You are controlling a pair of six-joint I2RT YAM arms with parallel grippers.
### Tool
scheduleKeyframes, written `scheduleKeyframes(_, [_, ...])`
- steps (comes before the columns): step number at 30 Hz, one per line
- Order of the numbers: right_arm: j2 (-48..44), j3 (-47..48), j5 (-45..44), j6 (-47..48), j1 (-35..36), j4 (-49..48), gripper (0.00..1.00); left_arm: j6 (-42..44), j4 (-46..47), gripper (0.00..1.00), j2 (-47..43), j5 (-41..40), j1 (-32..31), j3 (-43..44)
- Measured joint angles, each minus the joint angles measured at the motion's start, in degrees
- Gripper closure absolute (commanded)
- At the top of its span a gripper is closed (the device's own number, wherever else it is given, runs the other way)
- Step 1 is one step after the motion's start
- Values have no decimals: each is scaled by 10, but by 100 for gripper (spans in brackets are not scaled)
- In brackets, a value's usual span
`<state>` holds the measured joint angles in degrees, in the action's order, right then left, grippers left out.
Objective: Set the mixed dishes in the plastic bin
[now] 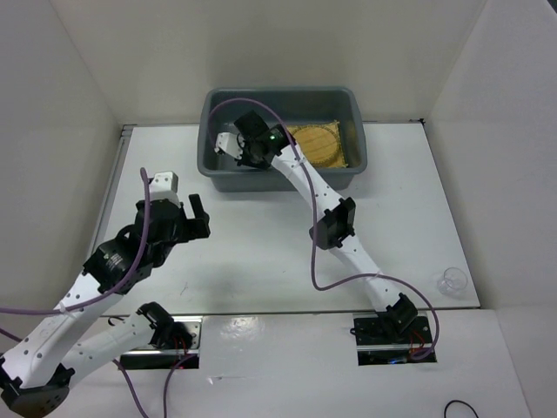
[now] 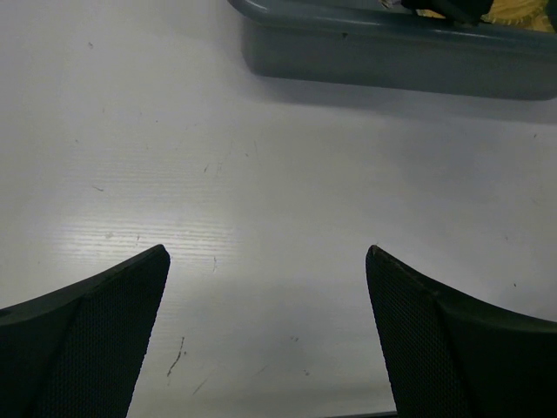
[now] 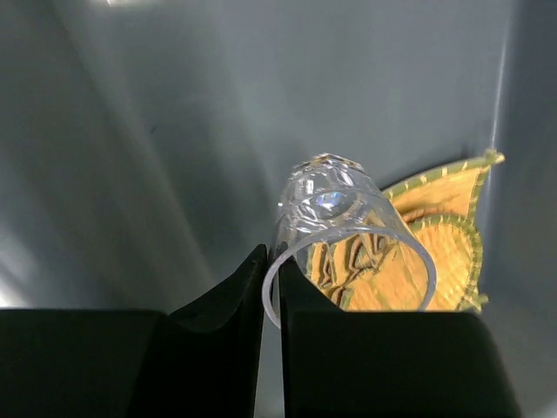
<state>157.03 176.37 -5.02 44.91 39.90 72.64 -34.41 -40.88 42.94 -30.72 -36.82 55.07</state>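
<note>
Over table (image 1: 261, 252), outstretched right claw (image 3: 271, 259) pinches glass (image 3: 348, 226).

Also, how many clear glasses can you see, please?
2. One glass is pinched at its rim by the right gripper inside the plastic bin; the other glass sits at the table's right edge. Others may be hidden.

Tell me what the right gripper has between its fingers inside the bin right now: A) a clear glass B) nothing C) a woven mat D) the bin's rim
A: the right wrist view shows the right gripper pinching the rim of a clear glass, above the woven mats in the plastic bin.
</note>
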Motion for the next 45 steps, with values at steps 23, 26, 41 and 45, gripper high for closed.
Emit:
scheduleKeyframes(23, [33, 22, 26, 1, -26, -7, 64, -5, 64, 0, 104, 8, -35, -30])
scheduleKeyframes(26, [4, 18, 18, -21, -27, 5, 57, -6, 64, 0, 73, -1, -35, -30])
scheduleKeyframes(41, [-626, -420, -83, -138, -52, -11, 46, -24, 65, 0, -88, -69, -68, -46])
scheduleKeyframes(45, [-688, -596, -91, -137, -61, 2, 55, -30, 68, 4, -88, -71, -70, -51])
